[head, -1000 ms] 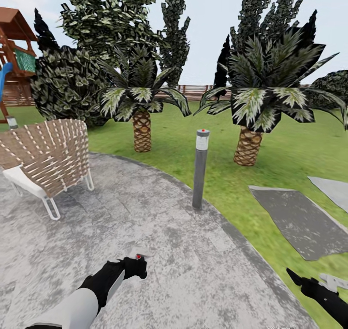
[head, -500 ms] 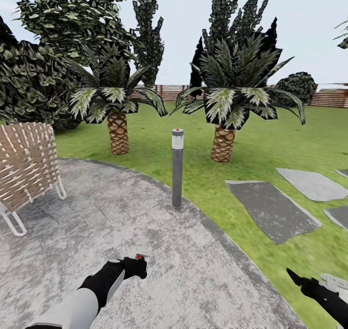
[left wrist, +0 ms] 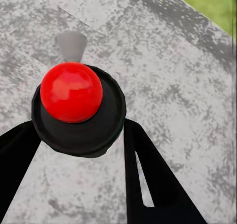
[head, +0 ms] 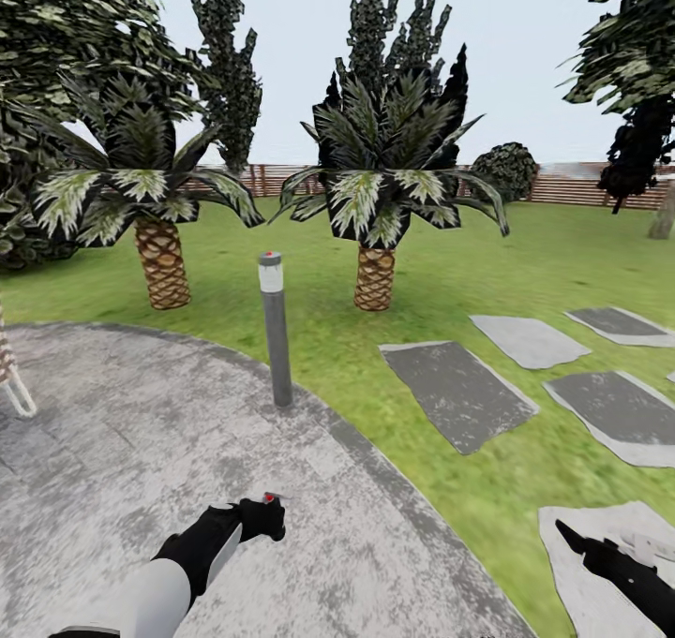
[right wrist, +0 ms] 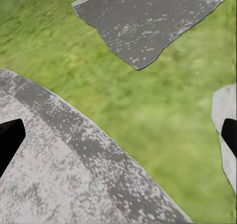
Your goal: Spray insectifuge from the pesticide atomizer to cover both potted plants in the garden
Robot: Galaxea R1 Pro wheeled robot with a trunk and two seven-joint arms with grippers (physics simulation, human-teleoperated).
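Observation:
My left gripper [head: 263, 516] is shut on the pesticide atomizer [head: 271, 499], low over the grey paved patio [head: 122, 432]. In the left wrist view the atomizer's red nozzle spot [left wrist: 71, 92] sits on its dark round body, with a black finger [left wrist: 148, 174] on each side. My right gripper [head: 574, 537] hangs open and holds nothing, above the patio edge and the lawn [right wrist: 148, 105]. Its two fingertips [right wrist: 11, 137] stand far apart in the right wrist view. The potted plants are out of view.
A grey bollard lamp [head: 275, 329] stands at the patio rim ahead. Two palms [head: 161, 263] [head: 375, 277] grow on the lawn behind it. Several grey stepping slabs [head: 457, 393] lead off to the right. A chair leg [head: 14, 390] shows at the left edge, and a brown fence [head: 581, 188] runs far back.
The camera has swung to the right: the wicker chair has slid out at the left and more slabs show at the right. Both arms keep their place in the picture.

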